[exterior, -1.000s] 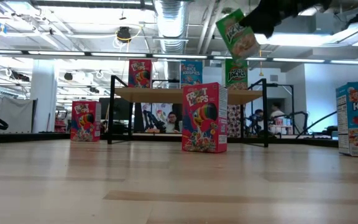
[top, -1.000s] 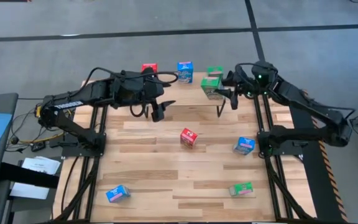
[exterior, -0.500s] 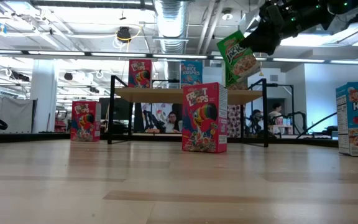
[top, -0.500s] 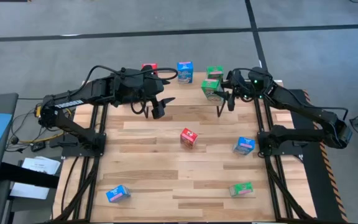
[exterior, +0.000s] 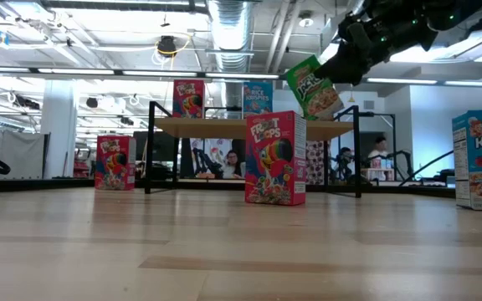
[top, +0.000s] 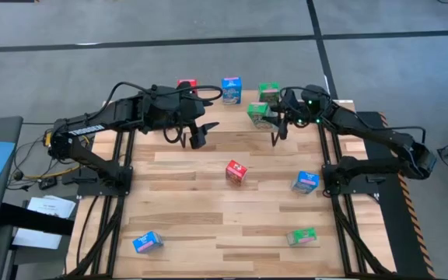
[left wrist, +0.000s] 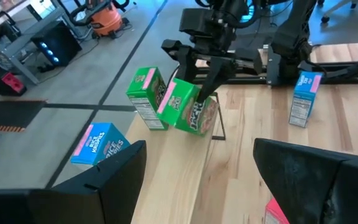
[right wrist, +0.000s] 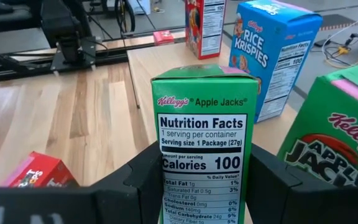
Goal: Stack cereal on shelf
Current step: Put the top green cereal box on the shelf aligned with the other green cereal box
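Right pincer [top: 274, 120] clamped on a tilted green cardboard cereal box [top: 260, 113] above the light-wood shelf [exterior: 224, 125]

Grey concrete floor [top: 208, 23] crossed by dark seams, pale slatted wooden surface [top: 185, 202], exposed silver ceiling duct [exterior: 228, 21] among long strip lights, white column [exterior: 57, 134], seated people at distant desks, orange shop vacuum [left wrist: 101, 9].

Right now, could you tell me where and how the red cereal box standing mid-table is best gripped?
Grip the red box across its narrow sides near the top, coming from above: it stands upright and alone on the table, so probably nothing blocks the fingers.
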{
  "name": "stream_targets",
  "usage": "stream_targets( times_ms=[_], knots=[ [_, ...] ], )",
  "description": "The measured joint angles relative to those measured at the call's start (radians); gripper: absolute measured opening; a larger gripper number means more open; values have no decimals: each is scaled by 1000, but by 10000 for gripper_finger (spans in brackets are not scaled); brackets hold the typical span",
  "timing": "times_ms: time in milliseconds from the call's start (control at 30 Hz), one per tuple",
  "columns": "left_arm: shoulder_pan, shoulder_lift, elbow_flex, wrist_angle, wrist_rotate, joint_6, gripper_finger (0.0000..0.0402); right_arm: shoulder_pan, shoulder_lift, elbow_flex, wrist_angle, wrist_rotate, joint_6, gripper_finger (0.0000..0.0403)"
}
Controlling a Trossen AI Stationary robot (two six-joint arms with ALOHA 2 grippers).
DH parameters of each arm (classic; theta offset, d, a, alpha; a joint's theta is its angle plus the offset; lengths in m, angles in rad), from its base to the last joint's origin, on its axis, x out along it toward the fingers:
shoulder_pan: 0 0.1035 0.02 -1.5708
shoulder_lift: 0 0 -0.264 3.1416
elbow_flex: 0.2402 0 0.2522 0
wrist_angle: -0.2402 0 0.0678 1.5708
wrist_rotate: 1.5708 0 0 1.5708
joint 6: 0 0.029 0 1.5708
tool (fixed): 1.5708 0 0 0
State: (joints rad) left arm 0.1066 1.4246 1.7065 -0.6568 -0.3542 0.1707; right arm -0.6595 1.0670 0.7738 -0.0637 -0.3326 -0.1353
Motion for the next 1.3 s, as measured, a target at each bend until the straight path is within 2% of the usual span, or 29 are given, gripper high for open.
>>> stream_targets(
  times_ms=[600, 933, 1067, 1300],
  knots=[
    [63, 0, 0, -8, 10, 17, 286, -6, 0, 1, -9, 18, -55, 202],
    [72, 0, 0, -8, 12, 23, 286, -6, 1, 0, -29, 29, -55, 255],
    [72, 0, 0, -15, 12, 26, 286, -6, 1, 0, -29, 68, -57, 259],
    [72, 0, 0, -59, 12, 19, 286, -6, -42, 0, -44, 74, -38, 260]
  ],
)
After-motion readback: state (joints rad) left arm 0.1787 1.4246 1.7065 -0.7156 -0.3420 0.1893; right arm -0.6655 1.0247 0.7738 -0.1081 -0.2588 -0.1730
